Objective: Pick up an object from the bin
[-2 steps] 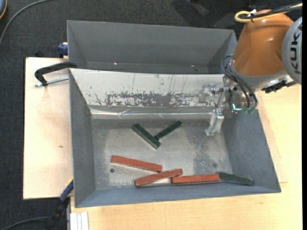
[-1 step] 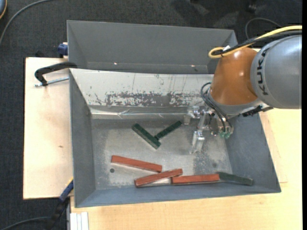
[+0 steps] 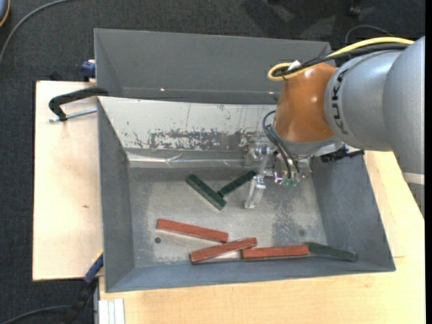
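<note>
End effector beside diagonal green stick

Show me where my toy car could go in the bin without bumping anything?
The bare floor on the left, between the left wall and the two dark green sticks, is free. So is the patch on the right, between the tool and the right wall. The front is crowded: three reddish-brown sticks and another green stick lie there.

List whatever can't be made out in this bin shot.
- Camera view: right end of the green stick nearest the end effector, lost against it; contact unclear.
- The bin's back right corner, behind the orange wrist cover.
- A dark speck by the left red stick: too small to identify.
</note>
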You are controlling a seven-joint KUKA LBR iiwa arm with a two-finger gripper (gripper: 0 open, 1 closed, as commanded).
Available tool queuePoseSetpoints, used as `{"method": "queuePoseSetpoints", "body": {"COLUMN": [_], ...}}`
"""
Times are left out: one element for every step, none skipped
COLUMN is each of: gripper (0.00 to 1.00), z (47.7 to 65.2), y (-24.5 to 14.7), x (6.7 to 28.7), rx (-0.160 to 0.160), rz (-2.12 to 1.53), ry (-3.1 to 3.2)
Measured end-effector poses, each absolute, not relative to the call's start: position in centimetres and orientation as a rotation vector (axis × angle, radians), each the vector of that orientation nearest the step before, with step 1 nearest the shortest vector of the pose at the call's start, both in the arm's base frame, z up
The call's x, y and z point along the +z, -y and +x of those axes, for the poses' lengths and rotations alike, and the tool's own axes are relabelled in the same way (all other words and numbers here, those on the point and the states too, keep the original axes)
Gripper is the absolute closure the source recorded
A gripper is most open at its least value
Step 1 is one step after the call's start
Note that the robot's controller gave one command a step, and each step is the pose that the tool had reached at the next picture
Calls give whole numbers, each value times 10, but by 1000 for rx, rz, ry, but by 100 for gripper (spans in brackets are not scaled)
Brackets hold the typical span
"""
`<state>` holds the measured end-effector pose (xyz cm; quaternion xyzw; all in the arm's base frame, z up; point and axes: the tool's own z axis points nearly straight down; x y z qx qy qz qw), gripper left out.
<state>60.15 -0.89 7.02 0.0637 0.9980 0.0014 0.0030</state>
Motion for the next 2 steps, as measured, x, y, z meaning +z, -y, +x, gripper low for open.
{"method": "queuePoseSetpoints", "body": {"gripper": [100, 100], "z": [601, 588], "y": [11, 16], "x": [71, 228], "rx": [2, -3], "rz": [202, -516], "ry": [-3129, -3086]}}
